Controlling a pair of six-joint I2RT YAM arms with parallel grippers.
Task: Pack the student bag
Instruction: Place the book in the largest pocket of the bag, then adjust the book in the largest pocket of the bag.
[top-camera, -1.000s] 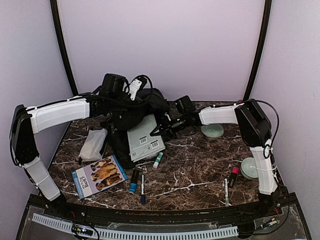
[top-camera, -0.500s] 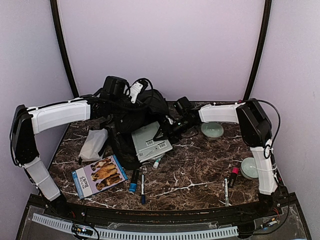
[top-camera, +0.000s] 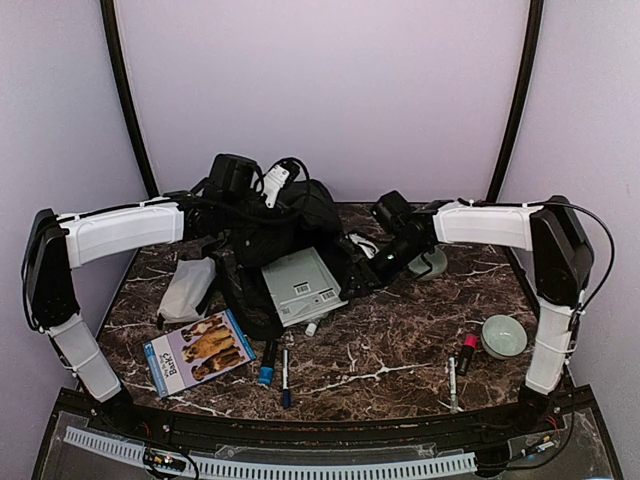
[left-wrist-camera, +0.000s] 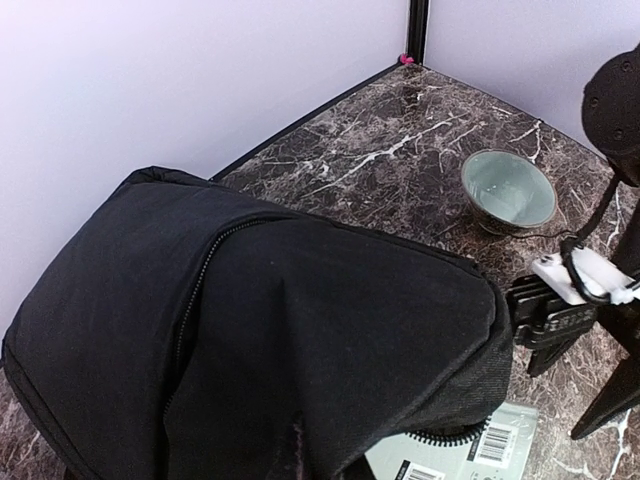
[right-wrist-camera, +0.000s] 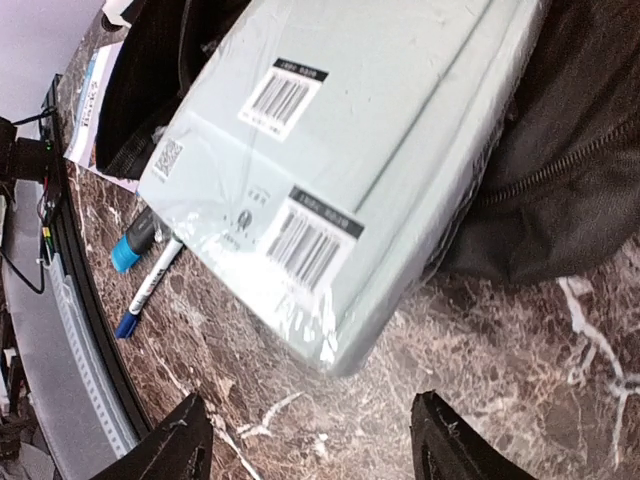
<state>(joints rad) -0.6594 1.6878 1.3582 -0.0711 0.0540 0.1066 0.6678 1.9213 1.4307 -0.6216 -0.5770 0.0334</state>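
The student bag (top-camera: 272, 228) is a big black backpack at the back of the table, left of the middle. My left gripper (top-camera: 236, 178) is at its top; in the left wrist view black fabric (left-wrist-camera: 300, 330) fills the lower left of the frame, creases toward the jaws and hides my fingers. A pale grey shrink-wrapped box (top-camera: 301, 285) with barcode labels sticks out of the bag's zipped mouth onto the table. It also shows in the right wrist view (right-wrist-camera: 340, 170). My right gripper (top-camera: 387, 262) is open and empty, just right of the box, its jaws (right-wrist-camera: 315, 450) wide apart above bare marble.
A dog book (top-camera: 198, 350), a blue marker (top-camera: 268, 363) and a pen (top-camera: 285, 376) lie at the front left. A white pouch (top-camera: 187, 288) lies left of the bag. A green bowl (top-camera: 432, 263) sits behind my right arm. Another bowl (top-camera: 503, 335), a red lipstick (top-camera: 466, 352) and a pen (top-camera: 452, 383) lie at the front right.
My right gripper has drawn back to the right, away from the box, and its arm has swung out. The box still sticks out of the bag's mouth.
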